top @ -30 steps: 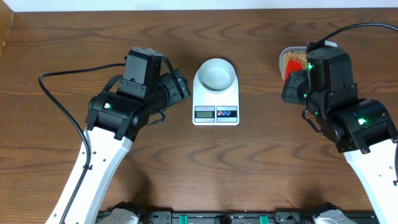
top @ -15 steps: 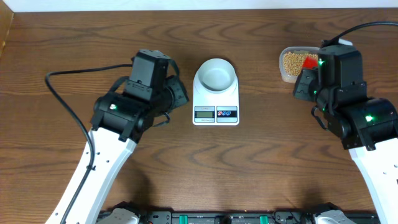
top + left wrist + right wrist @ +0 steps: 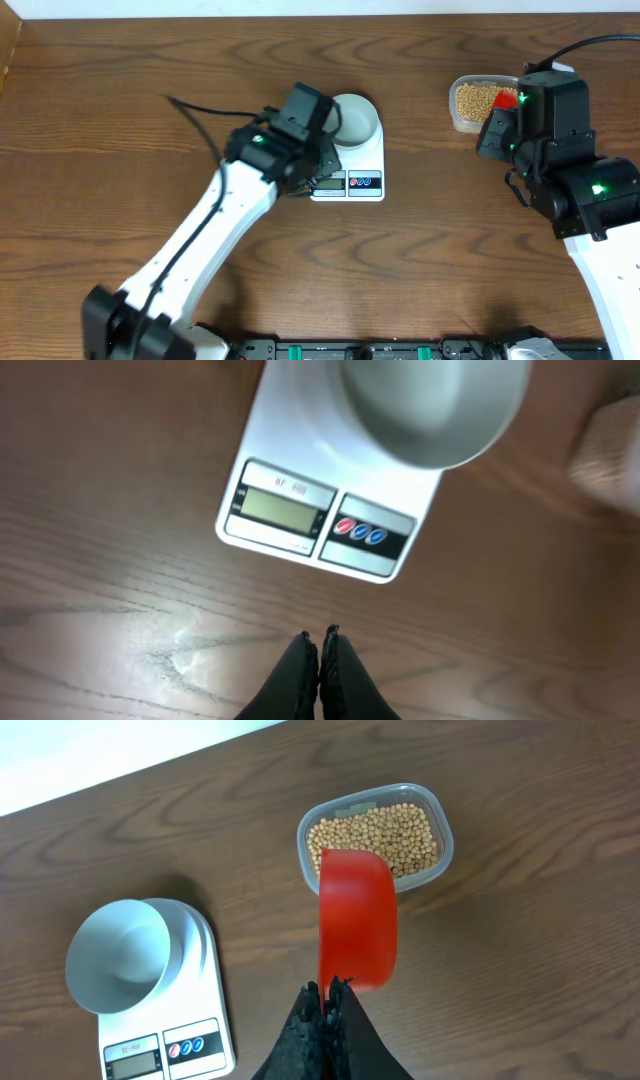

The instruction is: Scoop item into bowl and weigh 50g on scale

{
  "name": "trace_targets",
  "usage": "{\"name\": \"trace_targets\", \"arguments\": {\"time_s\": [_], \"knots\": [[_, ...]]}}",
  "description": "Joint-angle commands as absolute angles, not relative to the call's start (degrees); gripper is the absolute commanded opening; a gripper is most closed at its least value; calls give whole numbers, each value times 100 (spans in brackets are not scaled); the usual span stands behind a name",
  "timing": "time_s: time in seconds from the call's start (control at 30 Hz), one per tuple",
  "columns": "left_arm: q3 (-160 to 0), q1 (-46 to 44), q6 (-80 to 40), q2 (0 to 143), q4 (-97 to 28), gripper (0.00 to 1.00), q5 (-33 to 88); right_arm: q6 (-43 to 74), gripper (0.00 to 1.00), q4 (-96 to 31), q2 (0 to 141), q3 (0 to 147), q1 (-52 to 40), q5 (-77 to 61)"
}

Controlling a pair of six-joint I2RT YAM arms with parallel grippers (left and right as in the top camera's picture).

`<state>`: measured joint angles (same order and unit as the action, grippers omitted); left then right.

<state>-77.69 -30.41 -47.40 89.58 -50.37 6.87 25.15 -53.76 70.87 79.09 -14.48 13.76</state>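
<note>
On the left of the dark brown wooden table [image 3: 100, 100], the left arm reaches in on a slant towards the middle, and from above its wrist covers the near left corner of the scale. The left gripper [image 3: 320, 642] has its two black fingers pressed together with nothing between them. Its tips hang over bare wood just on the near side of the scale's front edge, apart from it.

In the middle sits the flat white digital kitchen scale [image 3: 365, 160] [image 3: 285, 445] [image 3: 205, 975], a rounded rectangle. Its small grey display [image 3: 280, 510] and small round red and blue buttons [image 3: 360, 532] lie along the near edge. I cannot read the figures on the display. The small round white bowl [image 3: 352, 120] [image 3: 430, 410] [image 3: 122, 970] stands upright on the far part of the scale's platform, its pale bluish inside showing.

Further right, near the far edge of the table and well apart from the scale, is a clear rounded-rectangular plastic tub [image 3: 455, 105] [image 3: 443, 845]. It holds the small round tan-yellow beans [image 3: 472, 98] [image 3: 400, 828], which lie in a layer inside it.

On the right, the right gripper [image 3: 328, 988] is clamped tight on a bright red plastic scoop [image 3: 500, 105] [image 3: 357, 925]. The scoop juts out from the fingertips. Its far end is over the near rim of the tub and overlaps the beans. Whether it touches them I cannot tell.
</note>
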Motion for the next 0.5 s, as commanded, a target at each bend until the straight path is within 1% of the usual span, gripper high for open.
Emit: {"name": "trace_targets", "arguments": {"time_s": [0.0,0.07,0.27,0.37,0.47], "knots": [[-7693,-3186,-4880,9238,-5063,7,526,2453,1,-5380,7085,8025,-1422,1446],[-7693,-3304,-5017,9343,-5074,7,252,2453,1,-5380,7085,8025,-1422,1446],[-7693,-4042,-6084,9386,-5266,7,-1459,2333,1,-5374,7096,8023,-1422,1448],[-7693,-4429,-6313,9389,-5203,7,-1761,2255,1,-5398,7118,8023,-1417,1448],[-7693,-4576,-6313,9400,-5092,7,-1787,2259,1,-5424,7126,8018,-1417,1446]]}}
